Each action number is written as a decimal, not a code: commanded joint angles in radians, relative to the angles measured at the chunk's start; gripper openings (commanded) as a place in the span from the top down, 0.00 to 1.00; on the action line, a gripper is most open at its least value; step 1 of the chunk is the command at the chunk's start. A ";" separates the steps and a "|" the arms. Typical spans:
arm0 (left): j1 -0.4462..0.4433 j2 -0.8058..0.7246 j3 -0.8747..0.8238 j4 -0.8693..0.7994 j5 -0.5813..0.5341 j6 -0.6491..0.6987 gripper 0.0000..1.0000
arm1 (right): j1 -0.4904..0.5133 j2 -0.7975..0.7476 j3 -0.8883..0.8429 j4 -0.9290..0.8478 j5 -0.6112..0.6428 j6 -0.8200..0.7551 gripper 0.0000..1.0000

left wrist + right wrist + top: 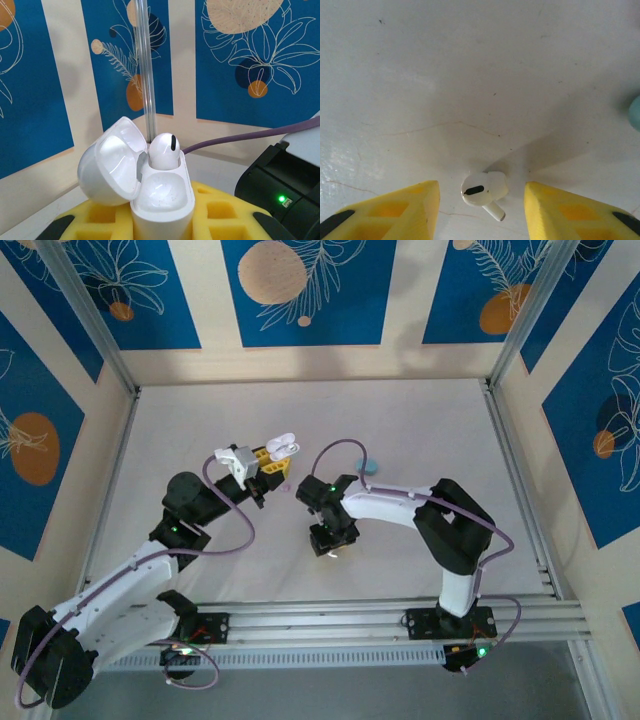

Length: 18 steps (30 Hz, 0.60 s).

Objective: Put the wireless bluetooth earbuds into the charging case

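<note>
Right wrist: right gripper (pixel 481 200) is hanging open, an earbud (pixel 484 190) lying between its fingers; left gripper (pixel 160 222) is clamping the case (pixel 162 195).

Readable text, brands, numbers, signs: none recorded. The charging case (pixel 162 197), the loose earbud (pixel 483 189) and the blue wall panels (pixel 250 65) bore no lettering.

Enclosed lab robot cell: aluminium frame (pixel 330 618), blue floral panels (pixel 300 290).
</note>
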 commanded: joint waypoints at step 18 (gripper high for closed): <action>-0.010 -0.015 0.010 0.016 -0.022 0.010 0.82 | 0.015 0.077 0.054 -0.058 0.006 -0.055 0.63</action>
